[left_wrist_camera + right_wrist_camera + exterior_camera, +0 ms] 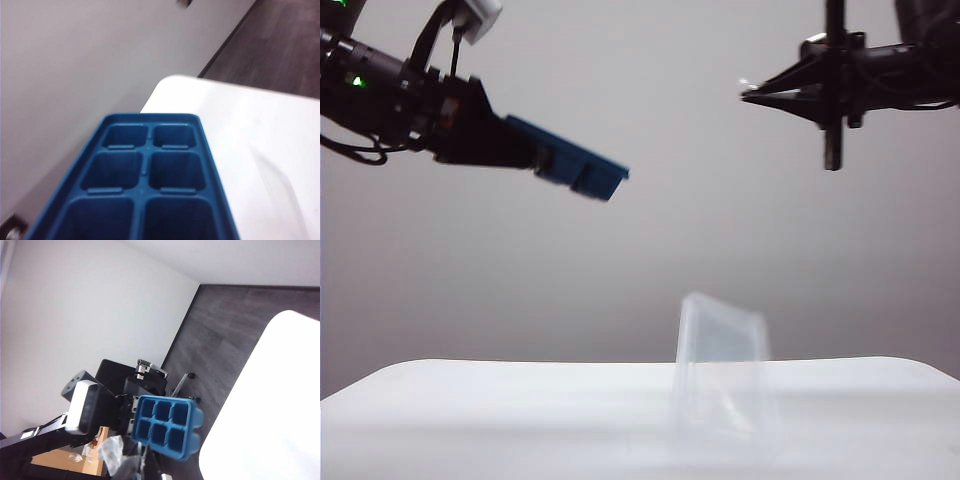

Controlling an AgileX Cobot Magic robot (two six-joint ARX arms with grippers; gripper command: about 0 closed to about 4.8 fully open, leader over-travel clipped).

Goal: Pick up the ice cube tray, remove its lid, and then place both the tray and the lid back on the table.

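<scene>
I hold the ice cube tray (582, 168) in my left claw (525, 150), high above the table (470, 410), at about ten o'clock in the outside view. The tray sticks out from the claw and slopes a little down toward the middle. Its six compartments are open and look empty in my left wrist view, so the lid is already off.

My right claw (752, 95) is up at about two o'clock in the outside view, well apart from the tray. Its jaws are together and they carry nothing that I can see.

The lid (720, 365) is low in the middle, at about six o'clock, in front of the table's far edge. It looks blurred and stands on its edge, tilted. I cannot tell if it rests on the table now or if it is in the air; no claw touches it.

I judge the task as more than half done: the tray is picked up and the lid is removed and out of my claws. What is left is to bring the tray down, set it on the table, open my left claw, and see that the lid lies flat.
</scene>
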